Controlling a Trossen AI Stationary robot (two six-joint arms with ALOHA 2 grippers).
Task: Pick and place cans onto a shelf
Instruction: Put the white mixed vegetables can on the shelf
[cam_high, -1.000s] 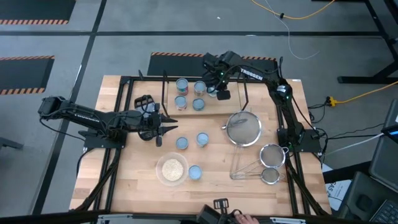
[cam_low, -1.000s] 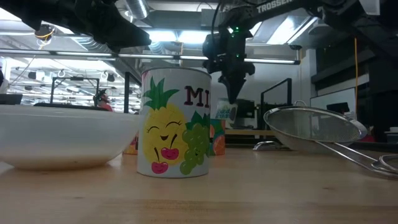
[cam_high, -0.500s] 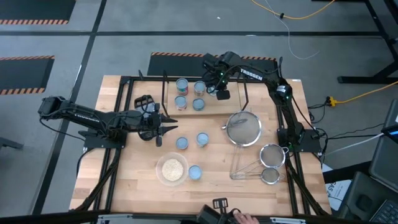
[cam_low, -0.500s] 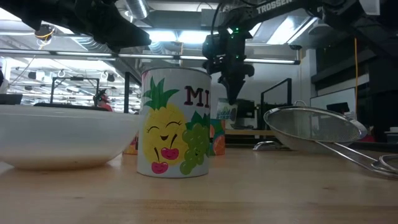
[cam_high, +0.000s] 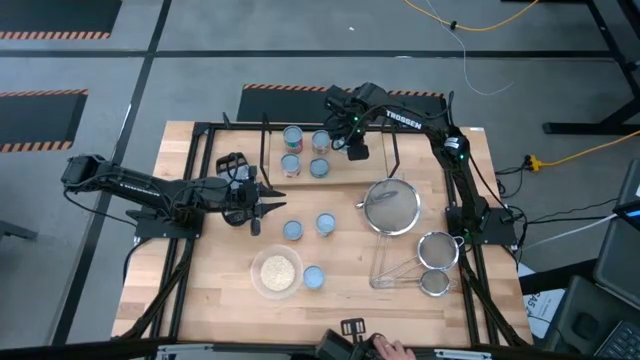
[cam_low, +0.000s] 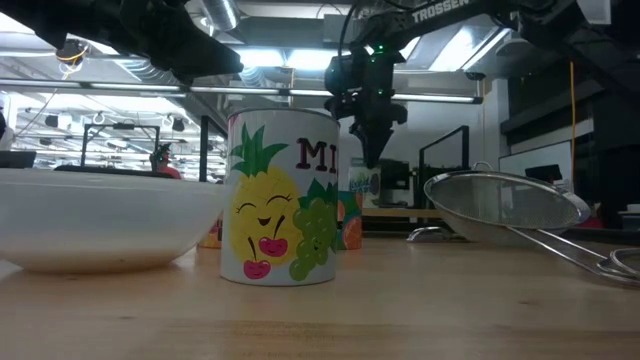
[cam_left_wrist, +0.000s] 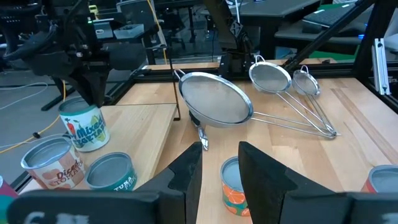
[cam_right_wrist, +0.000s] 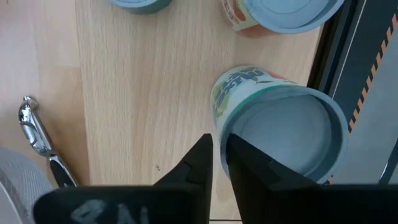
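Observation:
Four cans stand on their bases on the shelf at the table's far side. A green-labelled can also stands upright there. My right gripper points down at that can's near rim, with its fingers almost together and the rim between them. Three more cans stand on the tabletop. My left gripper waits left of centre, a little open and empty.
A clear bowl of grains sits at the near centre. A large strainer and two smaller ones lie on the right. A fruit-printed can stands close to the low camera. Black frame rails border the table.
My right gripper has shifted slightly toward the table's left, over the green-labelled can on the shelf. The can has stayed upright in place.

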